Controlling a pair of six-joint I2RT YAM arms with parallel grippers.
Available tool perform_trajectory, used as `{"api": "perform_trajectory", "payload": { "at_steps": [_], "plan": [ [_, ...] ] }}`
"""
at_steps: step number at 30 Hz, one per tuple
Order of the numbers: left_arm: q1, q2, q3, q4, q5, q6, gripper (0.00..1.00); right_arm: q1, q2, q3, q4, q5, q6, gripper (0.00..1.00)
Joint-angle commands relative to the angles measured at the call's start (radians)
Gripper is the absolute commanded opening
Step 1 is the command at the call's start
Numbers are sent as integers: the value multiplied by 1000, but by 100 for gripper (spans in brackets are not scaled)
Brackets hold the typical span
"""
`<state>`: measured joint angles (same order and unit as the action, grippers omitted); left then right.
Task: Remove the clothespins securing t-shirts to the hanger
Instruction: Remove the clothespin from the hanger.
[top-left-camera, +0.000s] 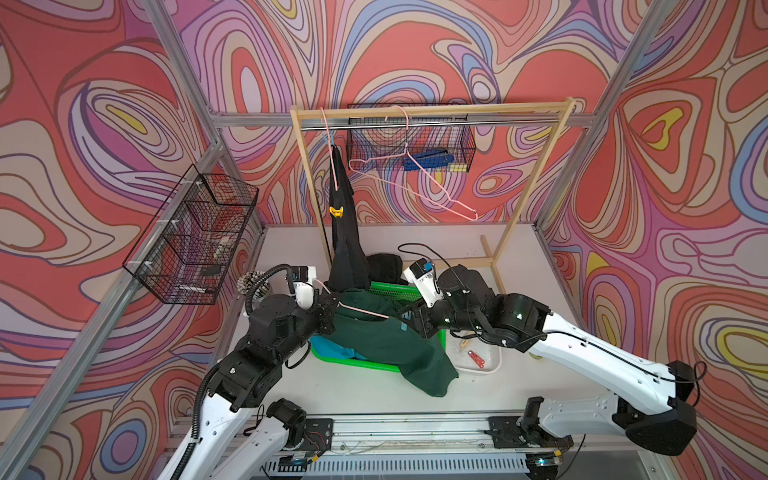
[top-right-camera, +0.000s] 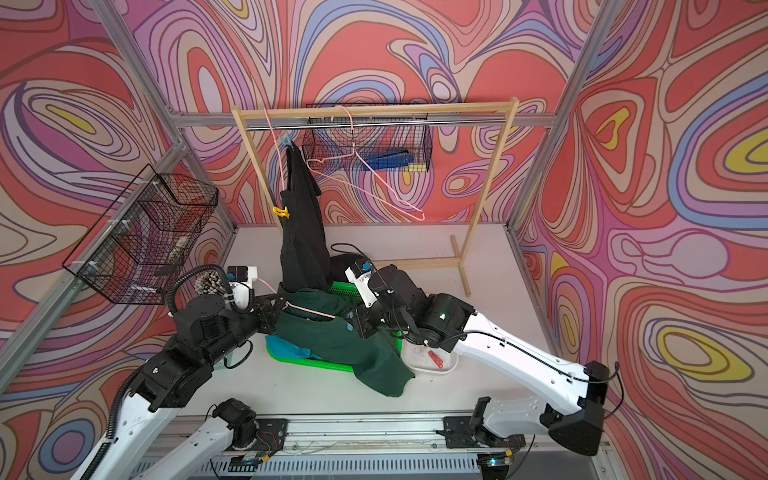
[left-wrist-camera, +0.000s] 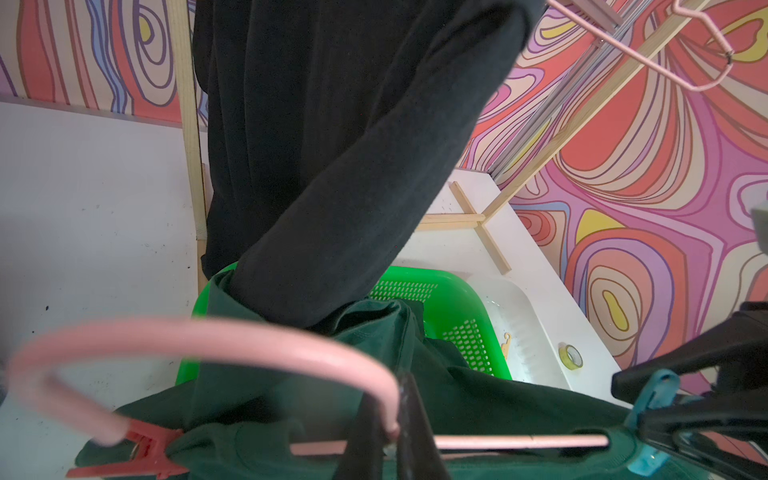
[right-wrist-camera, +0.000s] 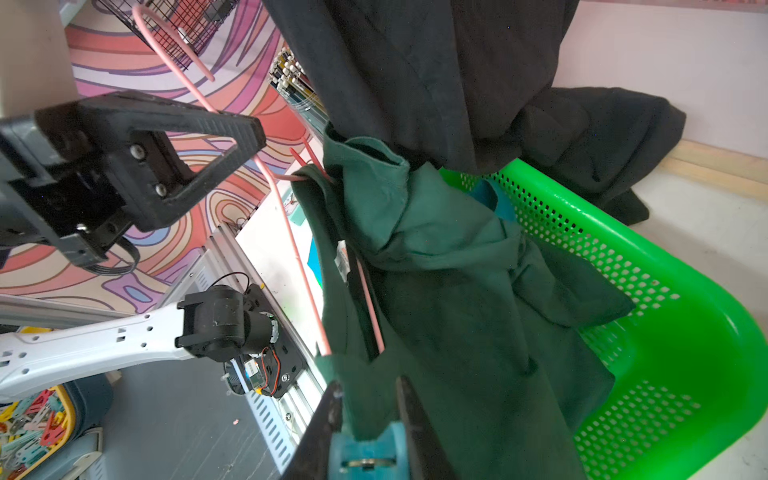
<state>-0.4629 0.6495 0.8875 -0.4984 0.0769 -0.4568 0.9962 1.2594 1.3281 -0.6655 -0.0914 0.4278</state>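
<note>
- The left claw (left-wrist-camera: 390, 432) is pressed together on the wire of a pink hanger (left-wrist-camera: 216, 332), just below its hook.
- A red clothespin (left-wrist-camera: 141, 453) sits on the hanger's shoulder just beside the left claw, on the side away from the right claw. It pins a dark green t-shirt (right-wrist-camera: 457, 311) to the wire.
- A black t-shirt (top-left-camera: 343, 241) hangs from a wooden rack (top-left-camera: 436, 110) behind and above both claws, with a yellow clothespin (top-left-camera: 336, 212) on it.
- The dark green t-shirt drapes between the claws into a green basket (right-wrist-camera: 665, 332) beneath them on the counter (top-left-camera: 353, 395).
- A turquoise t-shirt (top-left-camera: 332, 353) lies in the basket below the left claw.
- The right claw (right-wrist-camera: 369, 399) is clamped on a light blue clothespin (right-wrist-camera: 365, 453) at the hanger's other shoulder, with a finger against each side of the clip.
- A white tray (top-left-camera: 496, 361) sits below the right claw on its outer side, holding a second red clothespin (top-left-camera: 473, 358).
</note>
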Motion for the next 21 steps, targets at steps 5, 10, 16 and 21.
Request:
{"api": "perform_trajectory", "payload": {
  "at_steps": [5,10,16,21],
  "plan": [
    [3,11,0,-8,11,-31,0,2,-44,-37,63,6,0,10],
    [2,16,-4,0,16,-36,0,2,-54,-39,82,24,-3,8],
    [2,14,-7,-2,7,-37,0,2,-109,-81,120,158,0,10],
    [2,15,-17,7,16,-49,0,2,-136,-91,18,423,27,14]
  ]
}}
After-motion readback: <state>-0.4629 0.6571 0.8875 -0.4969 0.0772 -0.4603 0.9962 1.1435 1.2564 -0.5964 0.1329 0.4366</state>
